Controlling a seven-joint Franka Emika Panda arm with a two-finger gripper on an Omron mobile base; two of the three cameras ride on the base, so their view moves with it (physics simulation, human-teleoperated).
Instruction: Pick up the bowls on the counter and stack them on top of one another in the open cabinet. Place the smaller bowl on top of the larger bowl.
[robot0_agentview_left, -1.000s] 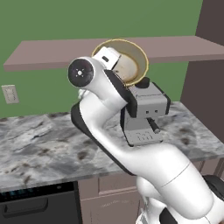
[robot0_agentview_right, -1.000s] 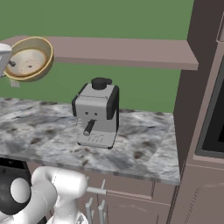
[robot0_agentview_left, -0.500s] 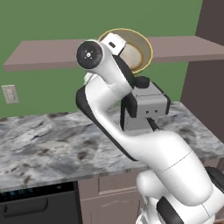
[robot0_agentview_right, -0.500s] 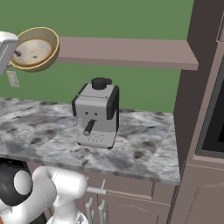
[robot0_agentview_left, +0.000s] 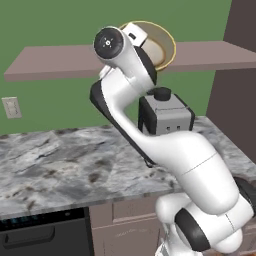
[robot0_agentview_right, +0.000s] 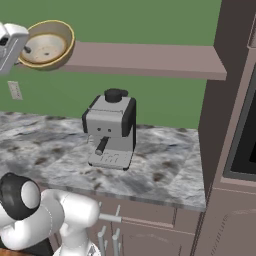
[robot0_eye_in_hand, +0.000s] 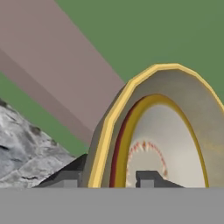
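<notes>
The larger bowl, deep yellow-tan, hangs tipped on its side at the height of the open cabinet's shelf board, in front of its edge. My gripper is shut on its rim, one fingertip inside and one outside. Inside it an orange-brown rim around a cream middle shows; this looks like the smaller bowl nested there. The marbled counter lies below.
A grey coffee machine stands on the counter under the shelf. A tall brown cabinet side closes off the right end. A wall outlet sits on the green wall at left.
The arm has swung upward, lifting the held bowl a bit higher and a little to the right.
</notes>
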